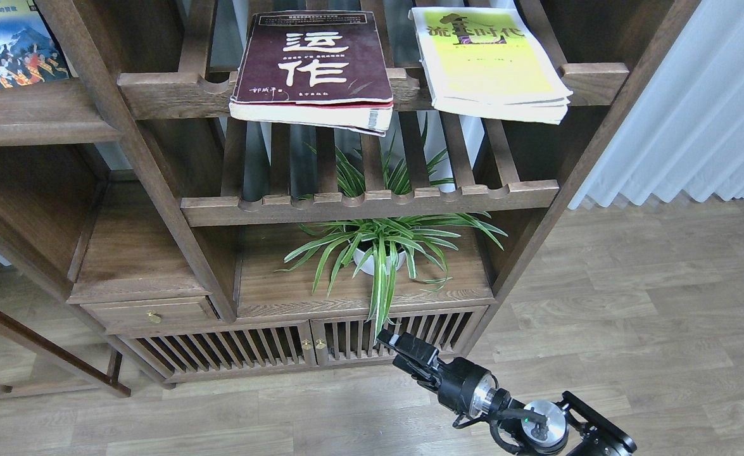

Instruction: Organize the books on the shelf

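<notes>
right hand (pixel 389 339) low; maroon book (pixel 313 60) reads "运作".

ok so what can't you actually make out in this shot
- Left arm: outside the head view altogether.
- Right gripper: dark and seen side-on low in the frame, so open or shut is unclear.
- Picture book: cut off by the top-left edge, title incomplete.
- Maroon book and yellow-green book: small print too fine to read.
- Plant pot: mostly hidden by its own leaves.
</notes>
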{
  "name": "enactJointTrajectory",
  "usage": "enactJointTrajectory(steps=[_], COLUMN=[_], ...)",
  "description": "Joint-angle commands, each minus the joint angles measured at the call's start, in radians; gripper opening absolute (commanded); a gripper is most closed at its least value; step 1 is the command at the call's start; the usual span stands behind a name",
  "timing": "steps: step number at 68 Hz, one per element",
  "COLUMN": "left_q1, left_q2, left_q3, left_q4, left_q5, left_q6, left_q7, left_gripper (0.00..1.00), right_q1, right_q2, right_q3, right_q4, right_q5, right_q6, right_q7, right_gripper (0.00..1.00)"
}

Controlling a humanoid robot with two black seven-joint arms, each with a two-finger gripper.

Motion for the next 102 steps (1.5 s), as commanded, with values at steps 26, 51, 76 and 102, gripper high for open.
enactJointTrajectory(steps=[26, 51, 76, 102], left_q1=[0.029, 0.033, 0.033, 0.036], left_q2=[0.215, 0.451, 0.581, 0.611], left_q3=[0.079, 0.307, 0.476, 0.726], left_q4=[-0.100, -0.219, -0.378, -0.478], left_q5=[0.069, 0.066, 0.066, 0.061], left_q6=[0.000, 0.000, 0.000, 0.000], left_q7=[0.000, 0.000, 0.000, 0.000], left_gripper=[0.99, 0.99, 0.99, 0.99], right_q1=[0.002, 0.006, -0.001, 0.000], right_q2=[0.000, 0.000, 0.000, 0.000], right_q3=[0.000, -0.003, -0.001, 0.028], right_q4=[-0.021, -0.029, -0.029, -0.024], right_q5=[0.000, 0.002, 0.002, 0.003], right_q6=[0.000, 0.000, 0.001, 0.006], right_q7=[0.000, 0.000, 0.000, 0.017], right_gripper=[1.00, 1.00, 1.00, 1.00])
